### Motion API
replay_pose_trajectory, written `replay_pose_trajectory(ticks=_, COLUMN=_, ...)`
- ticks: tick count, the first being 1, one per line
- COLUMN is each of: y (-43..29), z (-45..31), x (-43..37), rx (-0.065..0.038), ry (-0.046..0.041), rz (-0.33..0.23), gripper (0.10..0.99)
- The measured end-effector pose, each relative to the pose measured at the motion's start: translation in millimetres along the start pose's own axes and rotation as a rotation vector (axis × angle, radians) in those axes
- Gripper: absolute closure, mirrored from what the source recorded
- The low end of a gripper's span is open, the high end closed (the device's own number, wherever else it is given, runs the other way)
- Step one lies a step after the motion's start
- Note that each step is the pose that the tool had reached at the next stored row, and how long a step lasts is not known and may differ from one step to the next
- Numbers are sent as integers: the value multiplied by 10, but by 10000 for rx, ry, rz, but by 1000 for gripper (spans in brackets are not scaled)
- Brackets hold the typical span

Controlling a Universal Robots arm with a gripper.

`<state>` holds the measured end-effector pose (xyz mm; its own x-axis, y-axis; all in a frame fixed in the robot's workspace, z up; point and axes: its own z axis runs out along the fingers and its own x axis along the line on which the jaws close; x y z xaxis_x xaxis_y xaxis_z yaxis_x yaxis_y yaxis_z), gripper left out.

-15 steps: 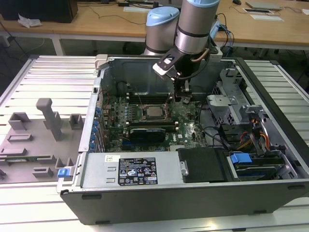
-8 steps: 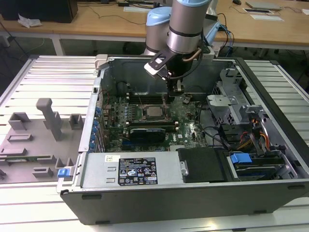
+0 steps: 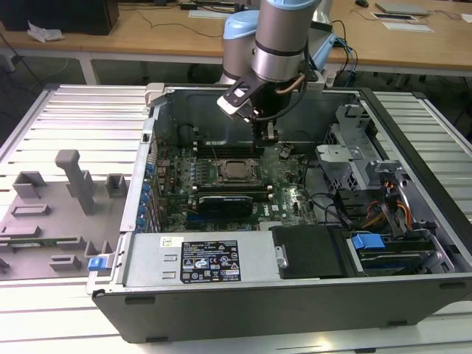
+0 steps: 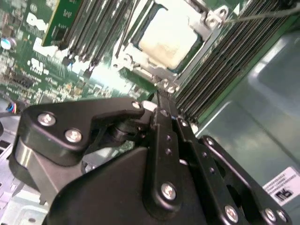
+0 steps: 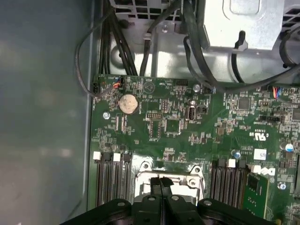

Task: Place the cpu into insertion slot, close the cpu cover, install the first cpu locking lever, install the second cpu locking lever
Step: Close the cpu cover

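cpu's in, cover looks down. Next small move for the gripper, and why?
Probably ease down a touch at the frame's edge: the cpu already lies under the lowered cpu cover, and the gripper, fingers shut, is right at its rim.

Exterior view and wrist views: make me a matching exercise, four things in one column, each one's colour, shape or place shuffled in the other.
1 cpu
2 coin battery
3 claw
4 fixture

A grey, on the exterior view's left
B black, shut
C round, silver
D pale, square

Pairs: 1-D, 2-C, 3-B, 4-A
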<state>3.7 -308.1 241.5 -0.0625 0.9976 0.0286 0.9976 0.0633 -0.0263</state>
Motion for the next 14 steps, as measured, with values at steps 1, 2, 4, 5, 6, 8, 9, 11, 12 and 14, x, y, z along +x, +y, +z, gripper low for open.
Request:
replay_pose_trajectory(ticks=1, y=-35, z=2, x=2, rx=-5, ry=-2, rz=-1, gripper=980)
replay_pose_trajectory(ticks=2, y=-65, z=4, x=3, rx=-12, ry=-2, rz=-2, gripper=980)
replay_pose_trajectory(ticks=4, y=-156, z=9, x=-2, rx=-40, ry=-3, rz=-3, gripper=980)
replay_pose_trajectory(ticks=5, y=-184, z=10, x=-5, rx=-53, ry=-4, rz=-2, gripper=980)
replay_pose_trajectory(ticks=6, y=-211, z=12, x=-10, rx=-68, ry=-4, rz=-1, gripper=980)
replay_pose_trajectory(ticks=8, y=-261, z=14, x=-30, rx=-112, ry=-8, rz=-4, gripper=980)
replay_pose_trajectory(ticks=9, y=-291, z=16, x=-51, rx=-140, ry=-9, rz=-4, gripper=980)
replay_pose_trajectory(ticks=11, y=-343, z=20, x=-103, rx=-185, ry=-13, rz=-5, gripper=980)
replay_pose_trajectory(ticks=12, y=-355, z=22, x=-115, rx=-196, ry=-13, rz=-6, gripper=980)
replay_pose_trajectory(ticks=14, y=-383, z=27, x=-148, rx=-228, ry=-15, rz=-7, gripper=980)
